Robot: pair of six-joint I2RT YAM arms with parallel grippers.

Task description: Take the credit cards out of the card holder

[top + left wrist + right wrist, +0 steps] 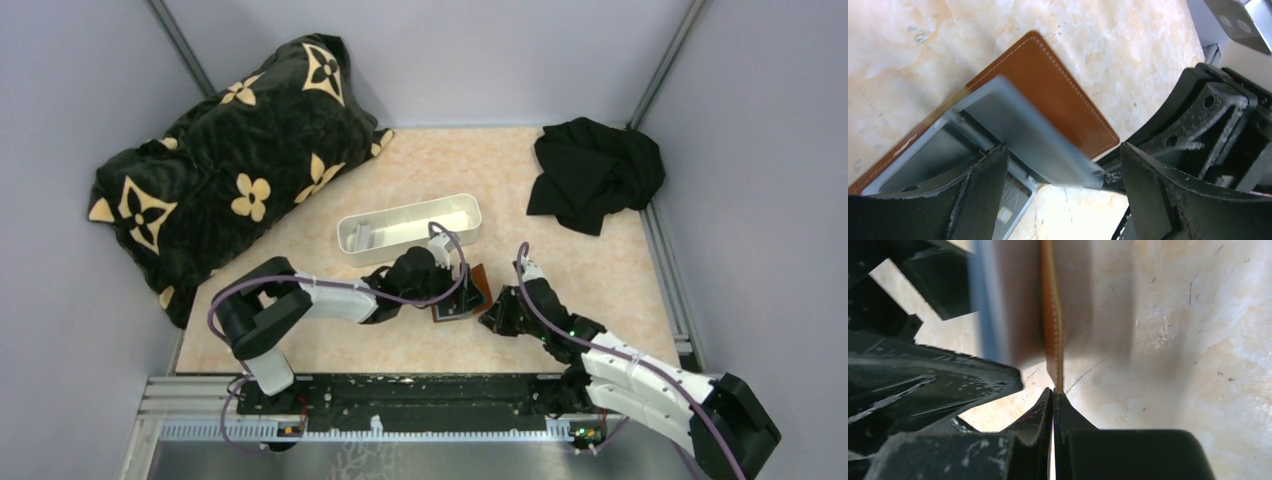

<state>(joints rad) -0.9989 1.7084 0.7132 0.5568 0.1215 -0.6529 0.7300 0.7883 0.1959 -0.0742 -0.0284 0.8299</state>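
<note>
The card holder [468,296] lies open on the table, brown leather outside [1058,95]. My left gripper [452,283] hovers over it, open [1062,150], fingers [973,195] on either side of a raised blue-grey panel [1023,130]. I cannot tell whether this panel is a card or an inner flap. A grey credit card [1012,200] sits in a pocket below. My right gripper [497,312] is shut [1054,391] on the brown flap's edge [1052,315], seen edge-on. Its black body shows in the left wrist view [1218,115].
A long white tray [455,211] stands just behind the wallet, with a small grey flat item [365,237] at its left end. A black patterned pillow [230,170] lies at the back left and a black cloth [595,172] at the back right.
</note>
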